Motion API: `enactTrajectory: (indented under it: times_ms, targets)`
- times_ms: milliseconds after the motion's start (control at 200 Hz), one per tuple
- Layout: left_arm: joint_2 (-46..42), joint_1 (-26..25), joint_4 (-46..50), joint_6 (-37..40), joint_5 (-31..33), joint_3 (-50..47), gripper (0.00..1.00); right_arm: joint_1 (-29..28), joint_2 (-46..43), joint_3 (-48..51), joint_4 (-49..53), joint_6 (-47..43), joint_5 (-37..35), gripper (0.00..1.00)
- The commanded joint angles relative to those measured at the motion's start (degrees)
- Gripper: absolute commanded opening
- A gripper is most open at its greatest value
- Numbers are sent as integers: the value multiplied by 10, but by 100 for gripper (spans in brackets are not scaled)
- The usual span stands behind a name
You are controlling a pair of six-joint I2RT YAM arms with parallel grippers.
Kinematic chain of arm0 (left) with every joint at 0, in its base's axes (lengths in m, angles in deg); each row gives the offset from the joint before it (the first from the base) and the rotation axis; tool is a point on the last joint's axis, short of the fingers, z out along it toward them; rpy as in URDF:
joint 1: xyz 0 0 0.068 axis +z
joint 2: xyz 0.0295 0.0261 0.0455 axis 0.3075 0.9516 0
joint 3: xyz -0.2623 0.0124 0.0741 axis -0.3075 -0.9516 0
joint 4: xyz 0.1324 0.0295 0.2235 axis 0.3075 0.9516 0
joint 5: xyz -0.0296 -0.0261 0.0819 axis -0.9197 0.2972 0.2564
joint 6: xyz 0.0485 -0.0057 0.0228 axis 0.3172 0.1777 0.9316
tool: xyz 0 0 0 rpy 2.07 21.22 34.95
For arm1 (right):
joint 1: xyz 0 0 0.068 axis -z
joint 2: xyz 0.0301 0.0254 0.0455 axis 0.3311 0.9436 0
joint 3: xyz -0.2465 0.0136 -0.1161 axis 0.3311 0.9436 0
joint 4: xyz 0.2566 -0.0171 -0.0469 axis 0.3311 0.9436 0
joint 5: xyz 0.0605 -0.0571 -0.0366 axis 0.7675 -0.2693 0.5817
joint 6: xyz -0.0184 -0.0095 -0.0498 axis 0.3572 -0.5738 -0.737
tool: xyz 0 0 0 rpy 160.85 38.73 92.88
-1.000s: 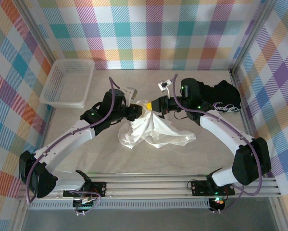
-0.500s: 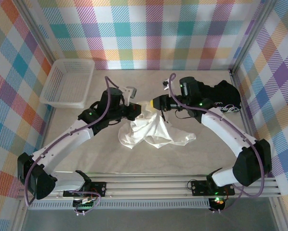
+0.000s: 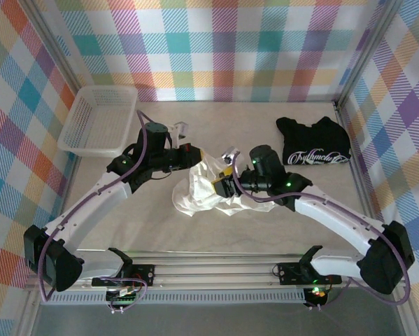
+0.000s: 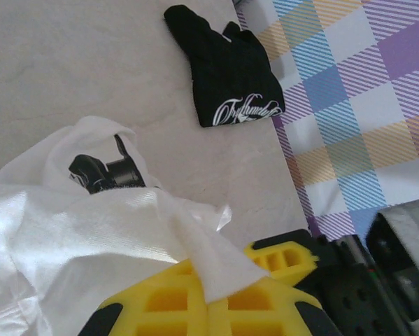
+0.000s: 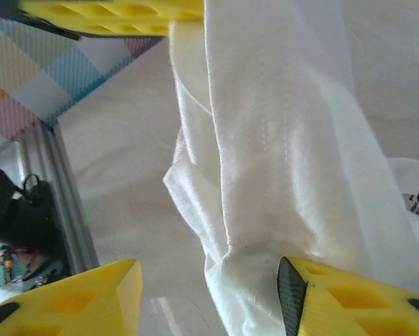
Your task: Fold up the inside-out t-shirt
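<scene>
right gripper (image 3: 222,180) dropped its corner and swung in lower, jaws wide open, inside-out t-shirt (image 3: 195,194) draped between them; left gripper (image 4: 209,283) now clamped on hem just above. Shirt bunched, probably regrasping

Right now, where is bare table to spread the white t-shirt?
Bare: the near strip between white t-shirt and front rail; the far strip between basket and black t-shirt. Crowded: the middle, with left gripper and right gripper.

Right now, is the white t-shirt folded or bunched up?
Bunched up, not folded. The white t-shirt lies in a crumpled heap with uneven creases, and one edge is pinched in the left gripper.
</scene>
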Motion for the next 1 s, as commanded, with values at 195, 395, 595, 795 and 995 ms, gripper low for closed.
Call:
enactTrajectory:
  times_ms: [195,395,595,795,995]
  targets:
    - [-15,4,16,-6,-7,5,0,-22,58,-78,20,8,-210,46]
    - [-15,4,26,2,4,7,0,-29,57,-85,35,2,-244,19]
    - [-10,8,33,5,13,10,0,-30,30,-101,57,-30,-227,6]
    - [-5,8,30,5,12,10,0,-47,32,-87,61,-58,-200,33]
    - [-4,8,29,5,11,10,0,-74,59,-103,77,-89,-279,51]
